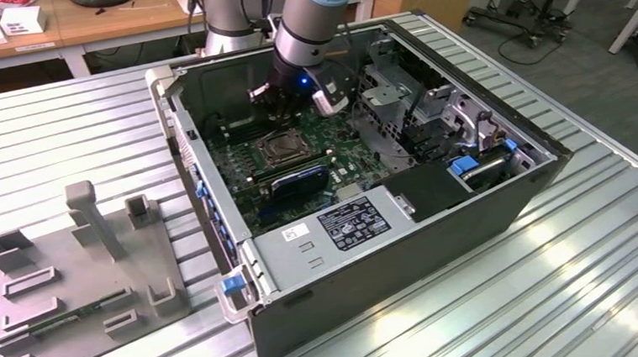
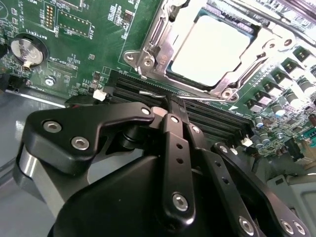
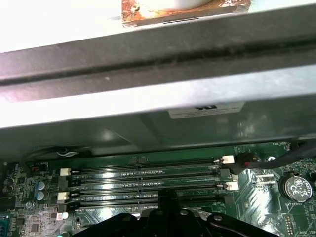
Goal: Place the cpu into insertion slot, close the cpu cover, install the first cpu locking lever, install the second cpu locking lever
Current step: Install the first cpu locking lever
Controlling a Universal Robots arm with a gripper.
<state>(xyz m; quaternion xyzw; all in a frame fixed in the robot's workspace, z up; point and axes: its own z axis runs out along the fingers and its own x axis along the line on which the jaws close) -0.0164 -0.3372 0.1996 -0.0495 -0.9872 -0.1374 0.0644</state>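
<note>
The open black tower computer case (image 1: 435, 221) is laid on its side on the ribbed metal table (image 1: 57, 129), so the green circuit board (image 2: 89, 54) faces up and can be reached from above. In the second wrist view the small flat square cpu with its pale silvery top (image 2: 210, 49) is seen seated in the insertion slot, the square socket with a silvery metal rim (image 2: 148, 59), upper right of the frame; the thin silvery cpu cover frame (image 2: 237, 79) appears to lie down around it, though whether it is latched cannot be told. In the exterior view the socket is found centre-left on the board, below the arm. The black gripper (image 2: 173, 106) fills the lower half of the second wrist view, its fingers drawn together to a narrow tip with nothing visible between them. The tip is held over the long narrow black memory slots (image 3: 143, 182), just beside the socket's edge; contact with anything cannot be confirmed. A round coin battery (image 2: 27, 49) is noted upper left.
</note>
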